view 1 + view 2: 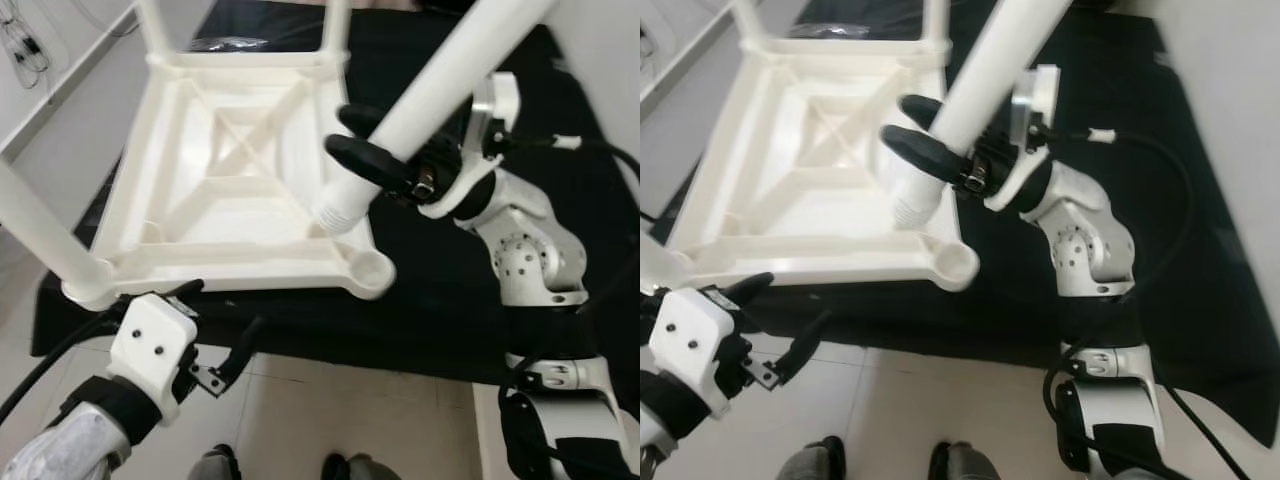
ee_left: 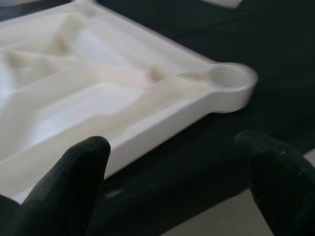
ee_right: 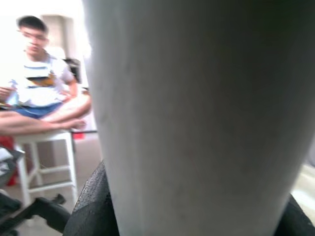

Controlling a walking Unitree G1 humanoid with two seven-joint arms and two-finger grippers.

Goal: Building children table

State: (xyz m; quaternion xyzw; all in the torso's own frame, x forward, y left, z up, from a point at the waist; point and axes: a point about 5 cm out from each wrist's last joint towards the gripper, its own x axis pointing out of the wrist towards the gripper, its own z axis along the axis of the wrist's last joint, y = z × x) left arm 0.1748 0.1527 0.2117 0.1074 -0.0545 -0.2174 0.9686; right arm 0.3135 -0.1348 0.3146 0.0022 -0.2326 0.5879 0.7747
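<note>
Nearest, over the tile floor (image 1: 330, 400), the left gripper (image 1: 215, 345) sits low by the front edge of the black-covered bench (image 1: 480, 300), its arm bent up from below; its jaws stand open, empty, pointing toward the near rim of the tabletop (image 1: 240, 190). The white tabletop lies upside down on the bench, ribs showing, with an empty threaded socket (image 1: 368, 268) at its near right corner. Just beyond that socket the right gripper (image 1: 372, 150), wrist cocked inward and elbow folded low, has its jaws clamped on a white table leg (image 1: 430, 90), tilted, threaded end down, hanging over the tabletop beside the socket. Farther back, other legs (image 1: 335, 30) stand upright in the far corners
</note>
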